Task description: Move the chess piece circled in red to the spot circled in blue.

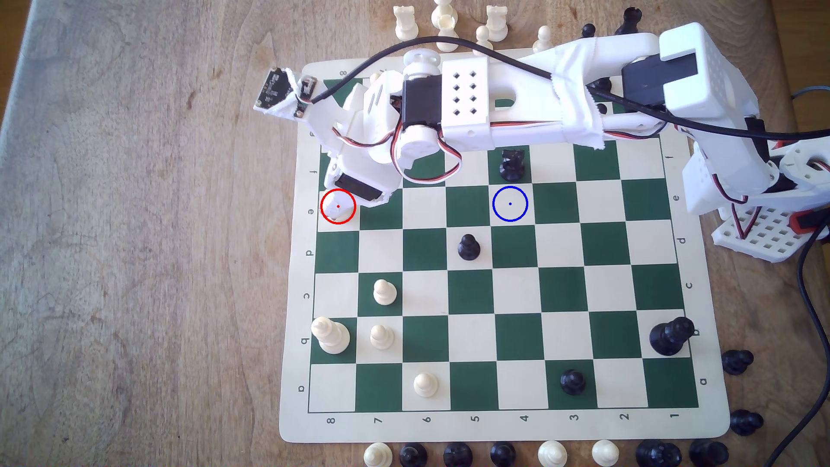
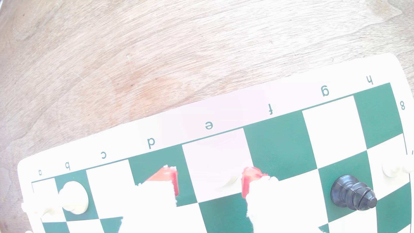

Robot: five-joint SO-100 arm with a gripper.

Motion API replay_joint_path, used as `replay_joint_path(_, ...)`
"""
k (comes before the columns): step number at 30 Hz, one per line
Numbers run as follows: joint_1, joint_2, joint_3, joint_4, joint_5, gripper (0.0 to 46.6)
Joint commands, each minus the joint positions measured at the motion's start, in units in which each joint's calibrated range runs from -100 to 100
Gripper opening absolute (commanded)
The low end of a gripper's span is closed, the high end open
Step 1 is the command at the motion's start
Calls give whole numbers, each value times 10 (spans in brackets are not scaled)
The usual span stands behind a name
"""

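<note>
Standing on the red-ringed edge square, the white rook sits between the gripper's spread fingers, not clamped. A black knight borders the blue-circled square; the squares between lie bare.

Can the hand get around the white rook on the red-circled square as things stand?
Probably yes. In the wrist view the hand is open, its red-tipped fingers on either side of the white rook, with no other piece between them. In the exterior view the rook's square has no close neighbours.
</note>
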Motion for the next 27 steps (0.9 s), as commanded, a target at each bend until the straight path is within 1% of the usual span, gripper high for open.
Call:
replay_joint_path(1,-2,-8,-61,4,1,153)
replay_joint_path(10,-2,34,-114,14,4,142)
replay_joint_path(27,-4,69,-146,14,5,110)
